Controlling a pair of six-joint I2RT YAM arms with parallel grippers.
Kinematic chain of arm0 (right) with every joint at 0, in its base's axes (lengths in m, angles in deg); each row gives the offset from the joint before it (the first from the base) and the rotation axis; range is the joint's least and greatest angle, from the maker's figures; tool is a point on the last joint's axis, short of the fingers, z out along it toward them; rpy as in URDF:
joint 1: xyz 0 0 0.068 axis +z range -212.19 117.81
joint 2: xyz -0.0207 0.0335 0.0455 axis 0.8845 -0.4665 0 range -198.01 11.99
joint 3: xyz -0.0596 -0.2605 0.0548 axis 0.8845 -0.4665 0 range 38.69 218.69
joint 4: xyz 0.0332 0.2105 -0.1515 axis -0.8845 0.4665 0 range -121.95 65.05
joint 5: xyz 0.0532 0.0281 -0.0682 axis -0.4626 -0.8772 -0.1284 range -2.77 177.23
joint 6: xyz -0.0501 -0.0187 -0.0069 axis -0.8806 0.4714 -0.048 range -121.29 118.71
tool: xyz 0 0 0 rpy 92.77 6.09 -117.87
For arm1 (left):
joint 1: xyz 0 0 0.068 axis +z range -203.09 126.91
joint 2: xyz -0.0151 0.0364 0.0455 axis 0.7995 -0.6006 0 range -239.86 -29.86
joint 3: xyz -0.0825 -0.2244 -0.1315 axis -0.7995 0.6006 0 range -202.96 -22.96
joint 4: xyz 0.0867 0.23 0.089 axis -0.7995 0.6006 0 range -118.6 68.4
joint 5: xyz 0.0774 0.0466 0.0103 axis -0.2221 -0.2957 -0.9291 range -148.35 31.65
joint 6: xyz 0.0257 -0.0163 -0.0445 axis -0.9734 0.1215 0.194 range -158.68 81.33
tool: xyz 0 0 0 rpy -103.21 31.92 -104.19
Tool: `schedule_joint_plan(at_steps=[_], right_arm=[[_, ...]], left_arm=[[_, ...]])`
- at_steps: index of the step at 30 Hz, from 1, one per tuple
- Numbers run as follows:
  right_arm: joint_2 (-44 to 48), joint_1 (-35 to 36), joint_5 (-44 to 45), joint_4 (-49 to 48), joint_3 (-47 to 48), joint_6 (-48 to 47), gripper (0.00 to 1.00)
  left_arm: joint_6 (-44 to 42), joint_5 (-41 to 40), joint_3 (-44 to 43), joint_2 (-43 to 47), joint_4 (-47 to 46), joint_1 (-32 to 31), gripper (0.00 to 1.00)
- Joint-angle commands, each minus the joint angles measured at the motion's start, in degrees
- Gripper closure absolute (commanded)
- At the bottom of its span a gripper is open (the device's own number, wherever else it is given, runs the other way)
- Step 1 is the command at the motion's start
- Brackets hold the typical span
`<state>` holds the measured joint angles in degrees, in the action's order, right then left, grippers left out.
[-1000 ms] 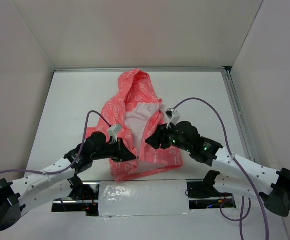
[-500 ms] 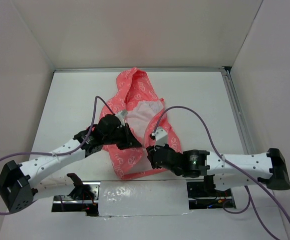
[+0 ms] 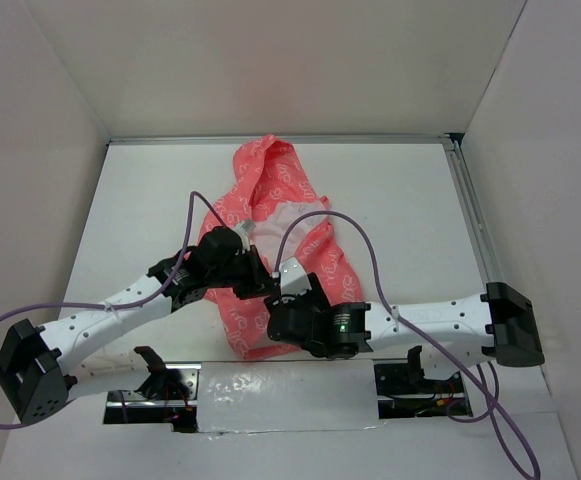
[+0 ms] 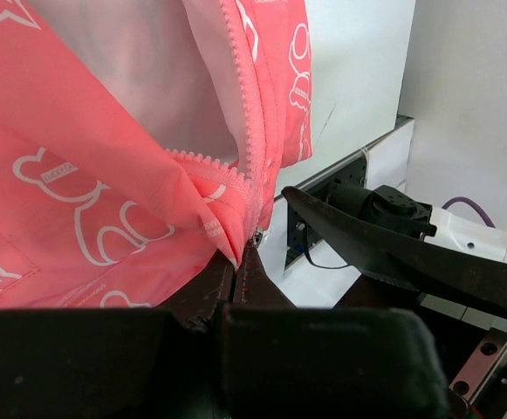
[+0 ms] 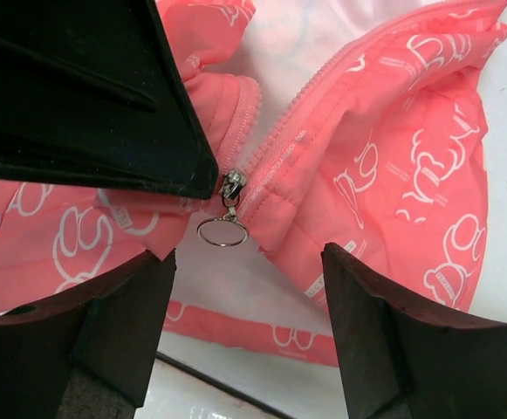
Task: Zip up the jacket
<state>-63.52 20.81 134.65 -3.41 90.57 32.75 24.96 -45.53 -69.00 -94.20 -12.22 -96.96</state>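
- The jacket (image 3: pixel 270 195) lies on the white table (image 3: pixel 410 190) between the two arms, hood toward the far wall and hem toward their bases. Its front gapes over the pale lining.
- The left gripper (image 4: pixel 240 262) is clamped shut on the pink fabric at the zipper's edge, just beside the slider (image 5: pixel 230 185).
- The right gripper (image 5: pixel 244 262) hangs over the same spot, jaws spread and empty, with the ring pull (image 5: pixel 222 232) lying between them.
- The step in hand appears to be catching the pull. The ring should sit centred between the fingers (image 5: pixel 122 323) before they close, so they take metal and not cloth.
- The draw should then run straight along the teeth toward the hood.
- The left grip should hold the lower end taut, and the loose lining needs to stay clear of the track.
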Motion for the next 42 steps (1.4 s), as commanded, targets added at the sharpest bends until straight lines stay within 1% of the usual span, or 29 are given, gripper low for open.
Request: schedule_joint_plan(at_steps=[1, 2, 4, 5, 7, 10, 15, 17, 18, 20, 22, 23, 24, 29, 31, 33, 36, 38, 42], right_arm=[[-0.69, 0.49, 5.31, -0.85, 3.49, 1.28, 0.24], [-1.31, 0.41, 8.71, 1.24, 3.84, 4.6, 0.24], [-2.01, 0.41, 12.07, 4.94, 5.77, 8.65, 0.23], [-2.71, 0.41, 15.3, 9.04, 6.56, 13.28, 0.23], [-3.33, 0.41, 17.52, 12.75, 7.8, 16.74, 0.22], [-4.03, 0.41, 19.2, 13.47, 8.06, 17.36, 0.21], [-5.0, 0.14, 19.47, 15.76, 8.94, 17.73, 0.21], [-5.79, -0.12, 20.08, 19.35, 9.46, 21.23, 0.21], [-6.32, -0.21, 20.52, 22.85, 9.73, 24.2, 0.22], [-6.85, -0.21, 21.05, 26.03, 10.7, 26.5, 0.21], [-6.5, -0.03, 19.82, 22.81, 8.52, 21.52, 0.21], [-6.32, -0.03, 18.86, 17.83, 7.55, 19.07, 0.21], [-5.97, -0.03, 17.89, 15.87, 6.58, 15.56, 0.21], [-3.43, -0.47, 16.04, 6.28, 3.32, 7.72, 0.21], [-2.55, -0.82, 17.27, 7.76, 3.75, 9.89, 0.21], [-0.97, -1.26, 18.84, 11.62, 4.11, 14.19, 0.21], [1.67, -1.18, 20.08, 14.79, 4.28, 16.84, 0.21], [3.95, -1.53, 20.08, 14.27, 3.76, 16.32, 0.21], [6.33, -3.46, 16.83, 10.32, 2.88, 13.68, 0.21]], left_arm=[[0.53, 0.98, -1.51, 1.23, -1.44, -0.07, 1.0], [0.44, 1.24, -1.51, 1.4, -1.53, -0.15, 1.0], [0.17, 1.5, -1.33, 1.49, -1.79, -0.16, 1.0], [0.09, 1.51, -1.16, 1.49, -1.7, -0.16, 1.0], [-0.09, 1.94, -0.98, 1.32, -1.97, -0.16, 1.0], [-0.09, 2.39, -0.72, 1.06, -2.06, -0.16, 1.0], [0.0, 1.77, -0.72, 1.05, -1.97, -0.16, 1.0], [-0.09, 1.16, -0.89, 1.05, -1.44, -0.16, 1.0], [-0.18, 0.81, -0.98, 0.88, -1.18, -0.16, 1.0], [-0.18, 0.37, -1.07, 0.62, -1.0, -0.16, 1.0], [-0.44, 0.63, -1.24, 0.18, -1.17, -0.16, 1.0], [-0.62, 0.98, -1.42, -0.17, -1.26, -0.16, 1.0], [-0.97, 1.15, -1.59, -0.26, -1.26, -0.16, 1.0], [-1.41, 1.24, -1.68, -0.53, -1.44, -0.16, 1.0], [-1.94, 1.51, -1.51, -0.44, -1.88, -0.16, 1.0], [-2.2, 1.51, -1.33, -0.61, -1.97, -0.16, 1.0], [-2.46, 1.51, -0.72, -0.79, -2.14, -0.24, 1.0], [-2.46, 1.25, -0.1, -0.79, -2.15, -0.42, 1.0], [-2.99, 1.07, 0.16, -0.97, -1.97, -0.59, 1.0]])
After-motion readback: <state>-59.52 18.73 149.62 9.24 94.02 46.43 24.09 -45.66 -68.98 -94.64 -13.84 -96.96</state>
